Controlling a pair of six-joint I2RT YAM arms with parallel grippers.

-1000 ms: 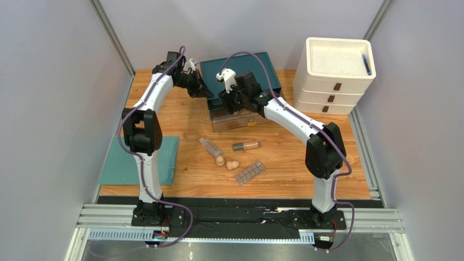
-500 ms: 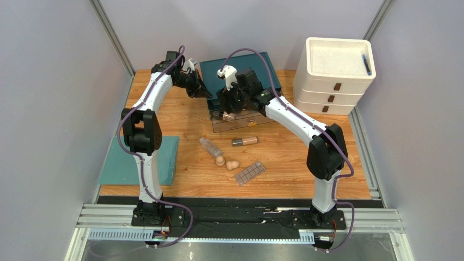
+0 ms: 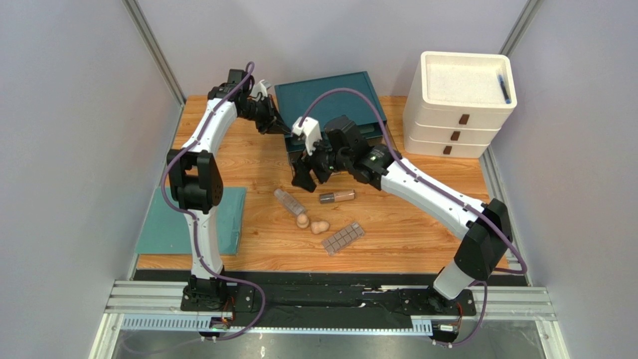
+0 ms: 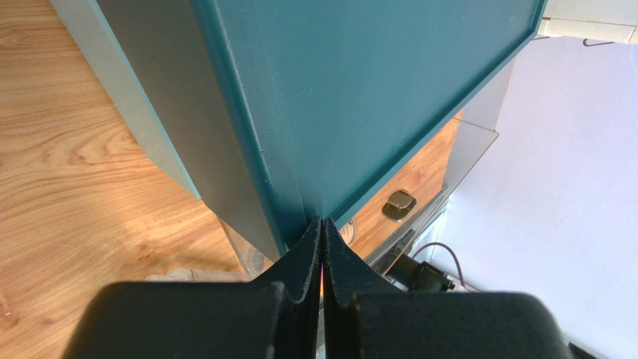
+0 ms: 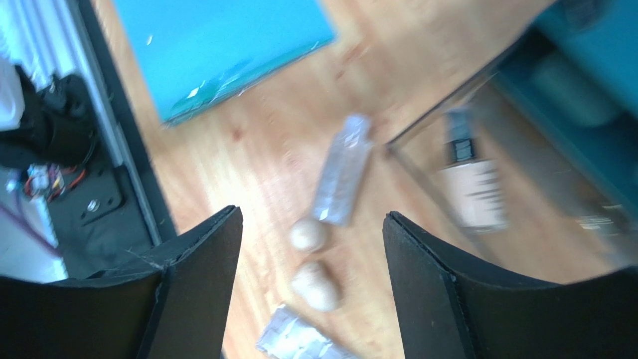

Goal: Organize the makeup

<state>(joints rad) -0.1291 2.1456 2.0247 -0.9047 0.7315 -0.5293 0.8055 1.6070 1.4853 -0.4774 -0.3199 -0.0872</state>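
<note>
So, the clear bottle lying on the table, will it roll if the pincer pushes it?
Probably: the clear bottle lies on its side and looks cylindrical, so a sideways push may roll it. Its smooth wall could slip in a grip.

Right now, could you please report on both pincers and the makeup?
Left pincer shut, tips against the teal organizer's corner. Right pincer open, empty, aimed at clear bottle. Brown tube, two sponges, palette loose on table; nothing blocking.
</note>
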